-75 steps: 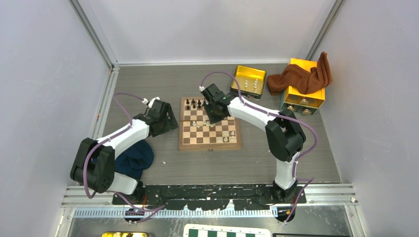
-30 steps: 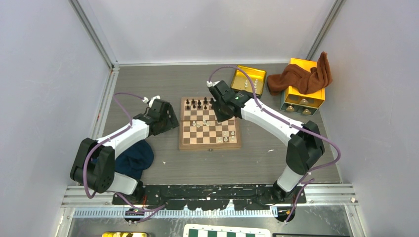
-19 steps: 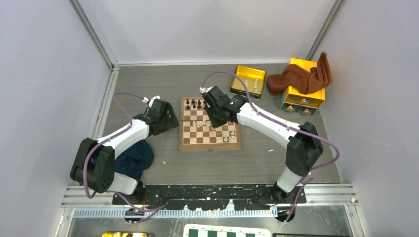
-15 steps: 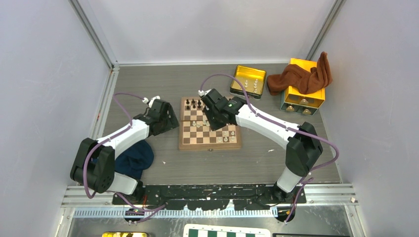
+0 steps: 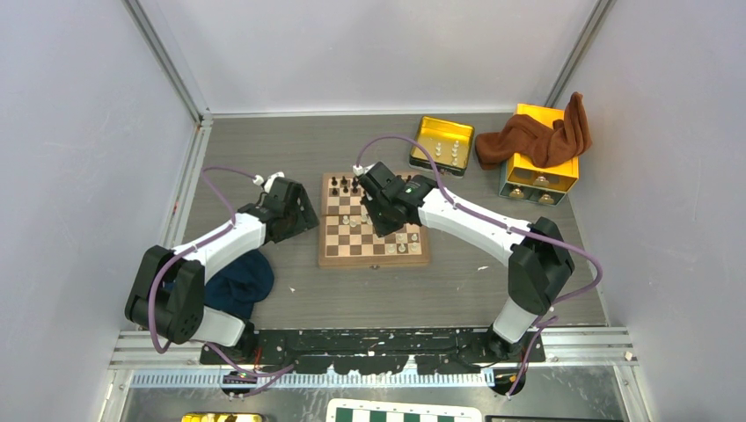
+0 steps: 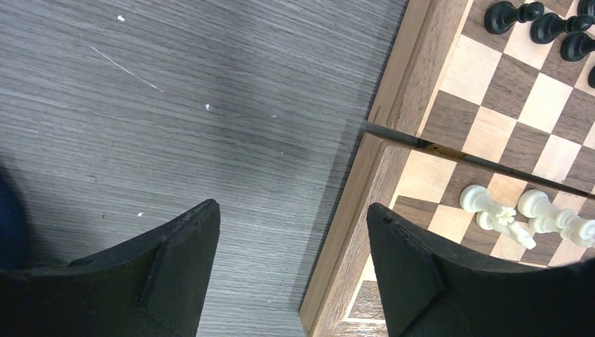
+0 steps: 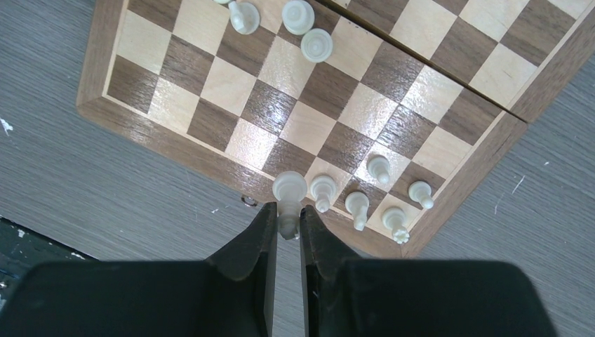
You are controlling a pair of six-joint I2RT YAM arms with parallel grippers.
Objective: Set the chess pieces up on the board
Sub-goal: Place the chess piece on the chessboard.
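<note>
My right claw (image 7: 288, 215), pinched on a cream chess piece (image 7: 289, 188), has risen a little above the board (image 5: 374, 258), mid-tabletop (image 5: 440, 290). My left claw (image 6: 291, 214) gapes empty at the board's left edge. Grey woodgrain; pale walls (image 5: 369, 53) beyond.

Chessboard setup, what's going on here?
The right end effector is shut on a white chess piece, held above the board. The left end effector hangs open and empty by the board's left edge. A few black pieces stand on the far row, white pieces near the front corner.
</note>
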